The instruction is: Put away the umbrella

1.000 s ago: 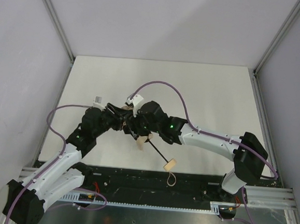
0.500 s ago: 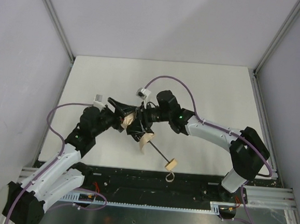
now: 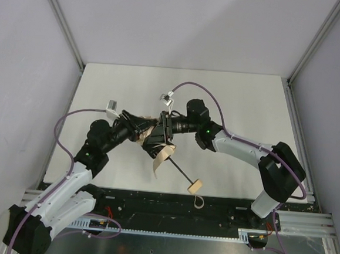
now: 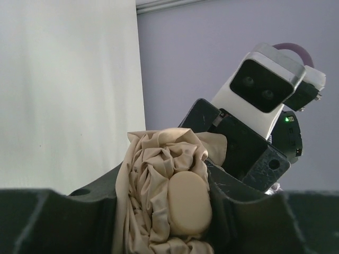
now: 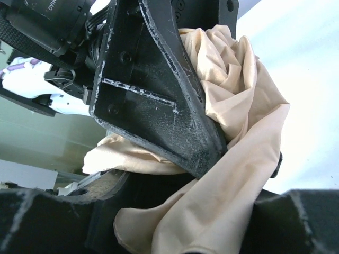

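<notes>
The umbrella's beige canopy [image 3: 150, 136] is bunched between my two grippers at the table's middle. Its thin black shaft [image 3: 181, 174] runs down-right to the pale wooden handle [image 3: 195, 186], with the tan strap loop [image 3: 198, 202] at the table's front edge. My left gripper [image 3: 140, 129] is shut on the canopy folds [image 4: 153, 180] and a smooth beige cap [image 4: 189, 203]. My right gripper [image 3: 161, 137] is shut on the canopy fabric [image 5: 233, 174] from the opposite side. A loose tan flap [image 3: 159, 164] hangs below the grippers.
The white table [image 3: 231, 102] is walled by grey panels on three sides. A black rail [image 3: 152, 205] runs along the near edge by the arm bases. Purple cables [image 3: 190, 90] arch over both arms.
The right gripper has swung up and right, turning round the canopy. The left gripper has risen slightly with the fabric. The handle and strap have barely moved.
</notes>
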Available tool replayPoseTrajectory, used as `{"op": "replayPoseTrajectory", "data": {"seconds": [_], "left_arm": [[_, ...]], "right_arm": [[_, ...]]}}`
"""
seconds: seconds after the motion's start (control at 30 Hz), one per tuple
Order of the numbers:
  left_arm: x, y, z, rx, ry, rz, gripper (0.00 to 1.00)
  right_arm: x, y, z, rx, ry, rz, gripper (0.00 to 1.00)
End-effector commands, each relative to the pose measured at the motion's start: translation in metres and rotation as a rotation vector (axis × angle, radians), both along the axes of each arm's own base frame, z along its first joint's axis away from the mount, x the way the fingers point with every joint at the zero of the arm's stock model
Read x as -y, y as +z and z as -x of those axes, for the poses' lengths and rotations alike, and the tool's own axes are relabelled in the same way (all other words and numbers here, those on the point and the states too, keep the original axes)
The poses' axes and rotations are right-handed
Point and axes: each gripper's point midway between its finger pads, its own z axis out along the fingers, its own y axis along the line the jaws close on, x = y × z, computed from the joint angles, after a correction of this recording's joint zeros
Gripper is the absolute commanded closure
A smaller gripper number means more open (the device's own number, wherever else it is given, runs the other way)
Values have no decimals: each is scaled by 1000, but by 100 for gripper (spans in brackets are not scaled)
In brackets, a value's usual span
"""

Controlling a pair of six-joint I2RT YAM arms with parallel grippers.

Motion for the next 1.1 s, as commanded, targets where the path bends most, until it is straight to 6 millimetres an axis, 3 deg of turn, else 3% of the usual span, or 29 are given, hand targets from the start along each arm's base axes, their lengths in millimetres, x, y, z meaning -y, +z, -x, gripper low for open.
{"op": "replayPoseTrajectory", "data": {"seconds": [0.0, 0.1, 0.23, 0.37, 0.53, 0.63, 0.77, 0.83, 0.93, 1.0, 1.07], "left_arm": [[0, 31, -4, 66, 10, 57, 99], [-4, 32, -9, 62, 43, 60, 100], [-7, 28, -13, 28, 75, 74, 100], [-1, 26, -14, -13, 43, 95, 100], [7, 42, -8, 25, -20, 140, 100], [6, 47, -5, 42, -17, 151, 100], [10, 41, -3, 29, -29, 163, 100], [12, 42, -3, 43, -40, 163, 100], [15, 41, -1, 50, -69, 152, 99], [18, 37, 0, 40, -92, 147, 86], [19, 32, 0, 30, -102, 140, 59]], "right_arm": [[3, 19, 8, 164, -26, -3, 73], [7, 0, 6, 230, -89, 99, 58], [10, -25, 8, 337, -138, 228, 46], [8, -45, 11, 345, -114, 287, 39], [-9, -44, 10, 299, -42, 182, 36], [-18, -36, 14, 260, 2, 108, 47], [-27, -25, 19, 220, 36, 33, 90], [-26, -28, 21, 208, 54, 39, 98], [-18, -37, 18, 236, 35, 95, 100], [-10, -40, 10, 264, -1, 124, 100], [0, -38, 3, 283, -39, 125, 100]]}}
